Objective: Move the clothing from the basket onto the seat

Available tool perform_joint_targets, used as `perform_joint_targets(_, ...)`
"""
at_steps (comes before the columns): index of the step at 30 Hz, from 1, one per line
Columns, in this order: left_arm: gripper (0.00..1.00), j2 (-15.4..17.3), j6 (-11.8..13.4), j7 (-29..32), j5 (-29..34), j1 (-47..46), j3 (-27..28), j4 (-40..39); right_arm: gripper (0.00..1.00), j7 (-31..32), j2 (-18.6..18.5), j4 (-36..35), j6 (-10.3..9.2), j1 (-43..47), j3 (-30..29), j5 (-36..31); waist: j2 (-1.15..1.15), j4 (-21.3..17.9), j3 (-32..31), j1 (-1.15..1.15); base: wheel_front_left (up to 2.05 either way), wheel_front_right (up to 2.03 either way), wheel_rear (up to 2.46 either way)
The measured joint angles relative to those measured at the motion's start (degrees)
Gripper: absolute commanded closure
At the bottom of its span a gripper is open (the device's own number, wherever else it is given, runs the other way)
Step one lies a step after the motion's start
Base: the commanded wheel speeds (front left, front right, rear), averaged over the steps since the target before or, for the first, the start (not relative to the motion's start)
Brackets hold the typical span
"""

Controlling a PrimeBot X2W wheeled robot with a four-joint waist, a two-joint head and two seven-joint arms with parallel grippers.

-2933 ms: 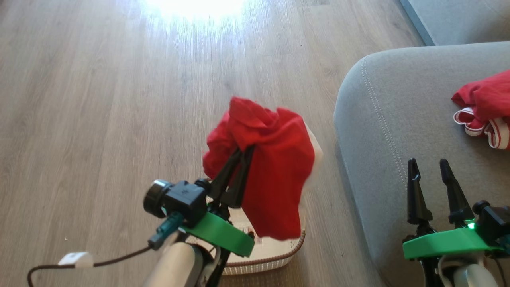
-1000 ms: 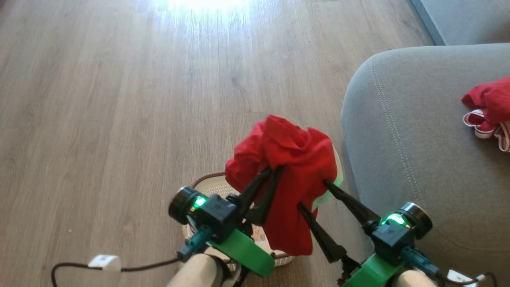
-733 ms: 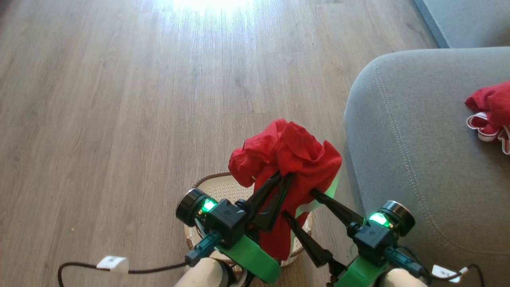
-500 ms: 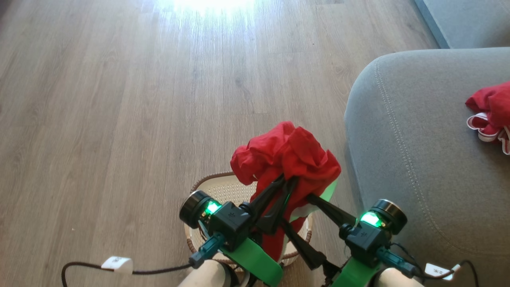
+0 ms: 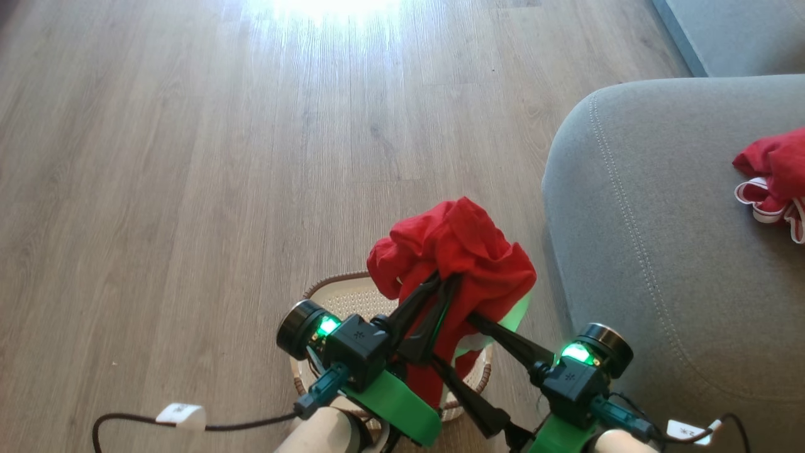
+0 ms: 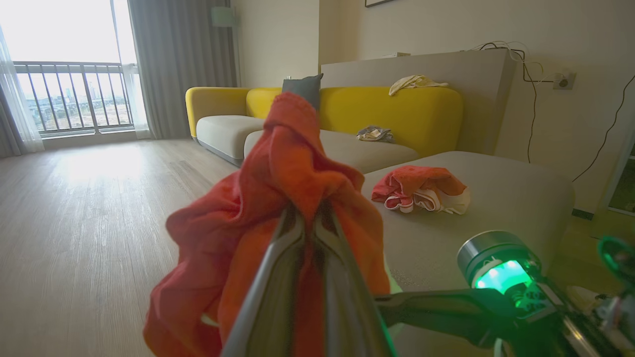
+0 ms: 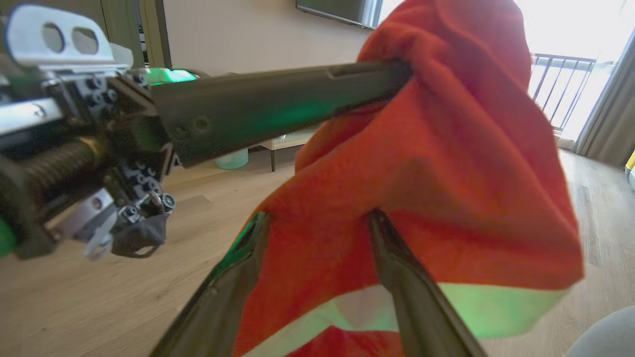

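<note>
Pale wooden floor (image 5: 188, 157) carries a small cream perforated plastic basket (image 5: 343, 299). Just above it hangs a soft red fabric garment with a white band (image 5: 465, 251), pinched at a bunched fold by the clenched left fingers (image 5: 415, 303); the right fingers (image 5: 503, 336) stand spread astride its hanging side. Limp and light, it will likely drape and slip; the thick fold holds surest. Beside the basket, a grey upholstered seat (image 5: 629, 220) bears a second red garment (image 5: 770, 167).
</note>
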Motion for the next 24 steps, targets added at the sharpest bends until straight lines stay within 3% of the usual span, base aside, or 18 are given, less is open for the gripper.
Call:
perform_joint_targets(17, 1.0, 0.0, 1.0, 0.0, -0.7, 0.0, 0.8, 0.5, 0.0, 0.0, 0.0, 0.1, 0.0, 0.0, 0.3, 2.0, 0.0, 0.1, -0.5, 0.0, 0.0, 0.0, 0.0)
perform_joint_targets(24, 1.0, 0.0, 1.0, 0.0, -1.0, 0.0, -0.2, 0.1, 0.0, 0.0, 1.8, 3.4, 0.0, 0.1, -2.9, 2.1, 0.0, 0.3, -0.8, 0.0, 0.0, 0.0, 0.0)
